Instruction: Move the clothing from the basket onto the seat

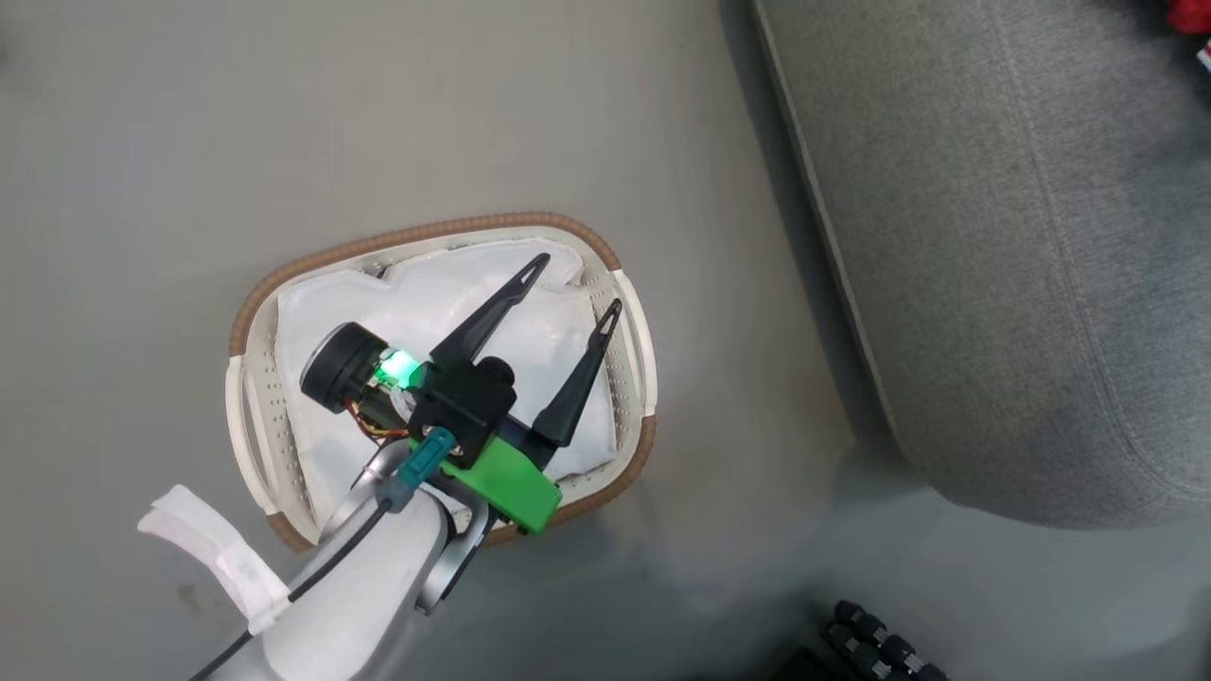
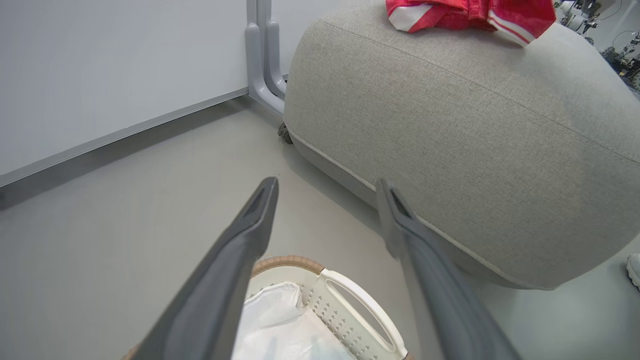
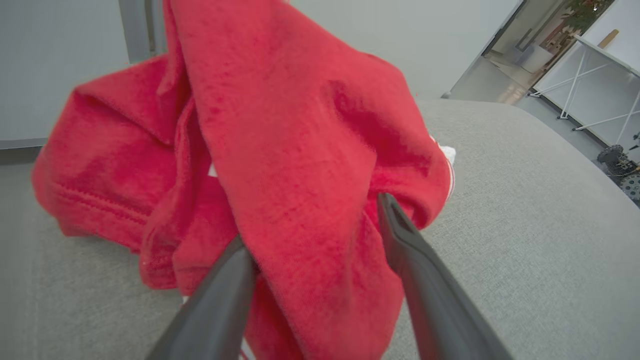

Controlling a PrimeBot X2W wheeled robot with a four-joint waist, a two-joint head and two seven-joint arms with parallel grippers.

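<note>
Laundry basket [image 1: 473,225] sits on the grey floor [image 1: 142,142] in the head view, its white liner [image 1: 331,312] showing all across the inside. My left end effector [image 1: 579,281] hovers over it with its two dark fingers spread wide, and nothing is between them. The grey seat [image 1: 1022,236] lies off to the right, apart from the basket. A scrap of the red clothing [image 1: 1190,14] shows at the top right corner, on the seat.

From my left wrist, the spread fingers point over the basket's near handle and brown rim toward the rounded side of the seat. The red clothing, with white stripes and trim, lies on top of the seat at its far edge. A grey panel foot [image 2: 265,65] stands on the floor just beside the seat, against a pale wall.

From my right wrist, my right end effector [image 3: 312,222] has its fingers parted, with a thick fold of the red clothing between them, touching both. The rest is heaped on the seat cushion to the left. I cannot tell whether the fold hangs on my fingers or merely lies against them.
</note>
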